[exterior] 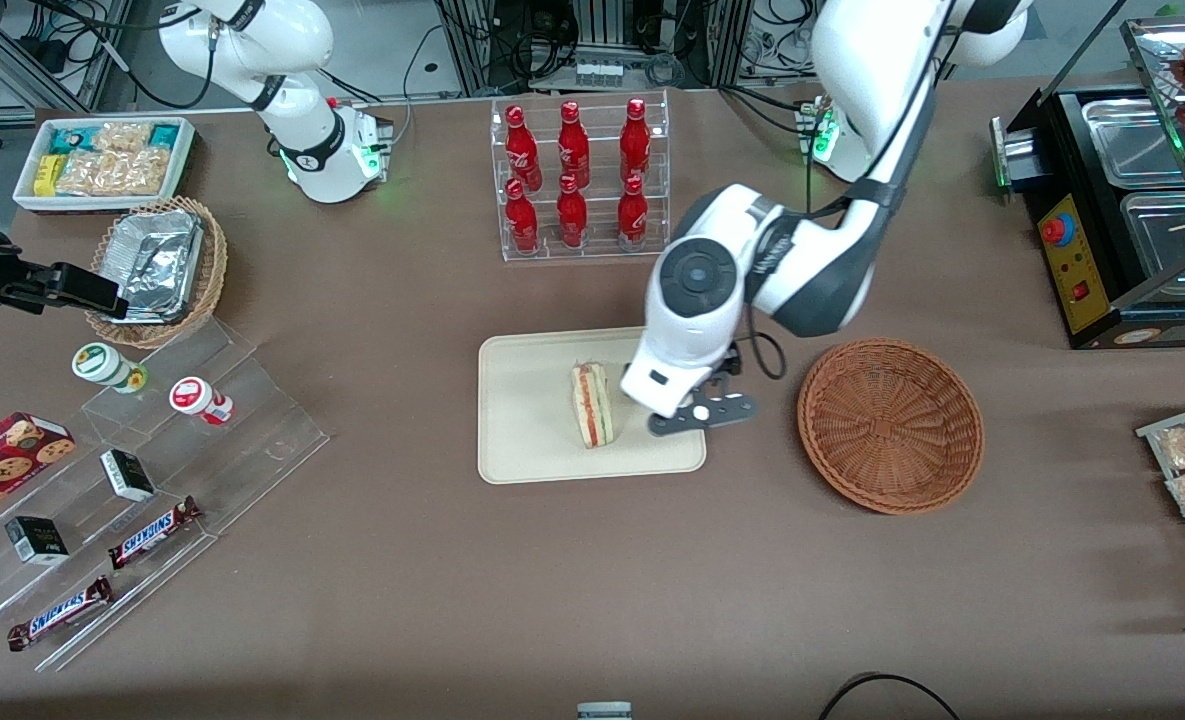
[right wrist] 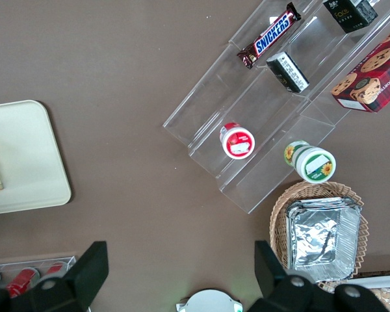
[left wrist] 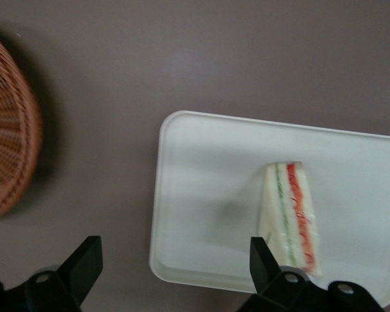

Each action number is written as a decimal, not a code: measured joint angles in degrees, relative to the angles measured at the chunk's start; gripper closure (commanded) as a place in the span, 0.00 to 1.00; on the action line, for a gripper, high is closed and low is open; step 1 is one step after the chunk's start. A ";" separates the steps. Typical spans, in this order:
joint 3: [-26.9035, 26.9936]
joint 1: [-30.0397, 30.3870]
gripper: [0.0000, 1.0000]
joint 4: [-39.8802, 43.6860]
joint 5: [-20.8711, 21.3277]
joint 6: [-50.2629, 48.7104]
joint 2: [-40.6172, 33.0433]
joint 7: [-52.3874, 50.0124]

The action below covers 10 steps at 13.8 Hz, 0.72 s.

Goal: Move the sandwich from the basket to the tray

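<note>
The sandwich (exterior: 592,405) (left wrist: 292,218) lies on the cream tray (exterior: 532,440) (left wrist: 208,195), its red, orange and green layers showing along one edge. My left gripper (exterior: 674,398) (left wrist: 174,257) hovers above the tray's edge that faces the basket, beside the sandwich and apart from it. Its black fingers (left wrist: 84,257) stand wide open with nothing between them. The reddish-brown wicker basket (exterior: 890,425) (left wrist: 6,130) sits beside the tray, toward the working arm's end, with nothing in it. In the right wrist view a corner of the tray (right wrist: 19,156) shows too.
A clear rack of red bottles (exterior: 577,180) stands farther from the front camera than the tray. Toward the parked arm's end are a stepped acrylic stand with snacks (exterior: 152,470), a tan basket of foil trays (exterior: 157,270) and a white snack bin (exterior: 102,160). A black appliance (exterior: 1122,210) stands toward the working arm's end.
</note>
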 measured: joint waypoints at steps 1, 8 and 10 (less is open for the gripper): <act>0.10 1.42 0.00 -1.18 0.00 -0.04 -1.30 2.21; 0.41 10.70 0.00 -8.09 -0.05 -4.20 -10.52 18.01; 0.43 13.55 0.00 -9.39 -0.07 -6.64 -13.17 22.68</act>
